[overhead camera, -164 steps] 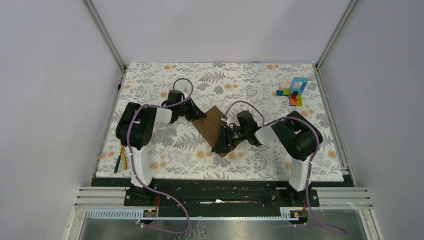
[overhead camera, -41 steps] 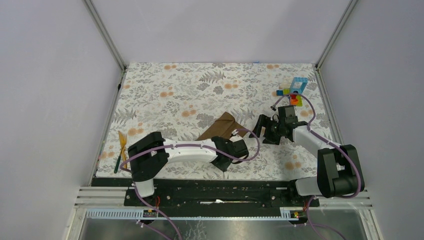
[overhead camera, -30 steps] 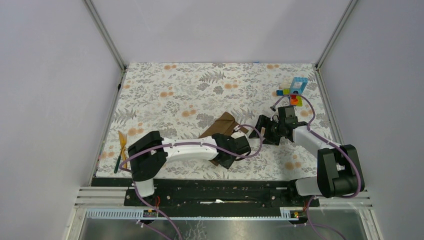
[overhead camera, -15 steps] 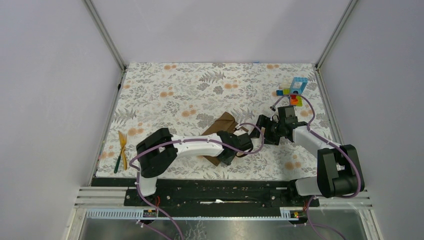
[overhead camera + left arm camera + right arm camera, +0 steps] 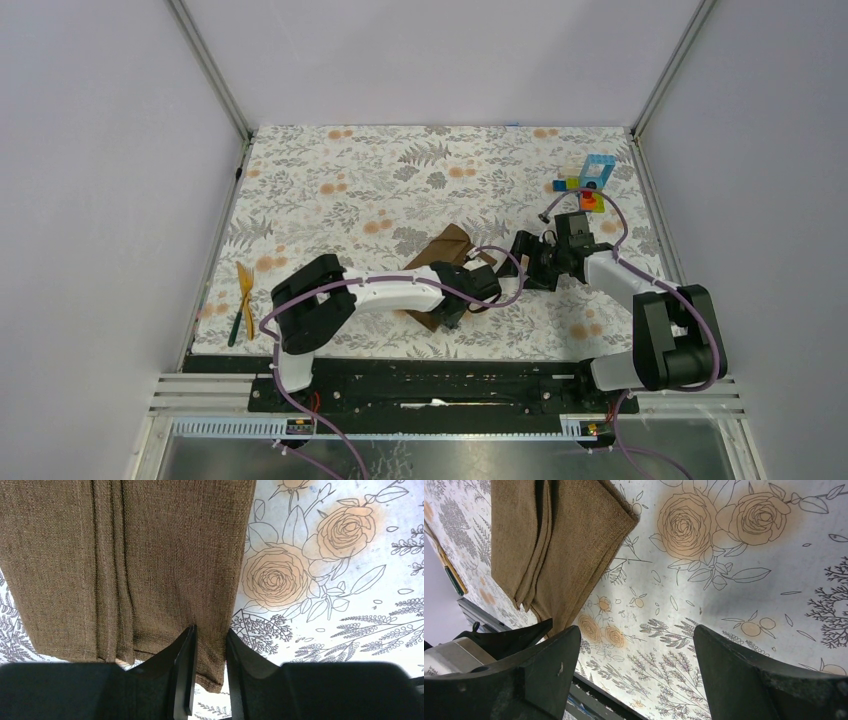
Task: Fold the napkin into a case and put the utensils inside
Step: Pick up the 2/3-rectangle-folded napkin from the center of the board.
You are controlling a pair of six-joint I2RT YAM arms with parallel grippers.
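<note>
Closing on napkin (image 5: pixel 150 555), left pincer (image 5: pixel 210 632) hides its edge.

Seen from above, the left arm (image 5: pixel 390 292) hides the middle of the napkin (image 5: pixel 447 243). The left wrist view crops the napkin at its top edge. The utensils (image 5: pixel 244 293) are small but visible.

We find bare tablecloth (image 5: pixel 350 170) across the far left. The left arm (image 5: pixel 390 292) and right arm (image 5: pixel 622 282) crowd the middle around the napkin (image 5: pixel 447 243). Toy blocks (image 5: pixel 586 182) fill the far right corner.
</note>
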